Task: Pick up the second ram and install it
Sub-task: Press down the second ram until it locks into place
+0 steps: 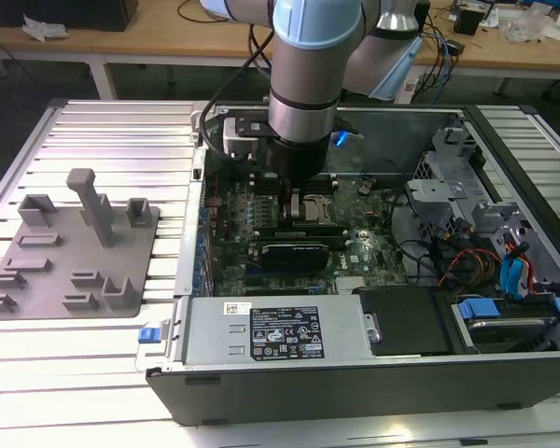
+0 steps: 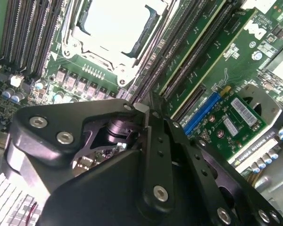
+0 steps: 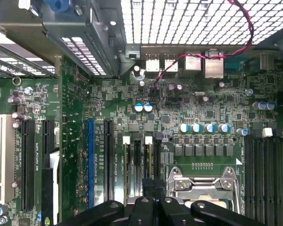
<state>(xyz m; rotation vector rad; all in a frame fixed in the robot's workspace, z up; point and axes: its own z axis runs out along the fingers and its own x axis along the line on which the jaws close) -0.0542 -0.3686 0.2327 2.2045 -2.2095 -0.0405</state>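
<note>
The second ram [image 2: 193, 45] shows as a thin green edge along a black memory slot beside the CPU socket [image 2: 113, 28]. It runs straight to my fingertips. My gripper [image 2: 148, 106] is shut at its middle, low over the motherboard. In the exterior view the gripper [image 1: 294, 196] reaches down inside the open computer case, just on that view's left of the CPU socket [image 1: 315, 207]. In the first wrist view the gripper [image 3: 151, 186] sits over the bank of memory slots [image 3: 132, 165]. How deep the stick sits in the slot is hidden.
A second green edge [image 2: 217, 59] lies in a parallel slot. A black expansion card [image 1: 299, 250] lies in front of the socket. The power supply [image 1: 271, 331] fills the case's near side, with drive bays and cables [image 1: 504, 271] on the exterior view's right. A grey fixture tray [image 1: 70, 247] lies outside the case.
</note>
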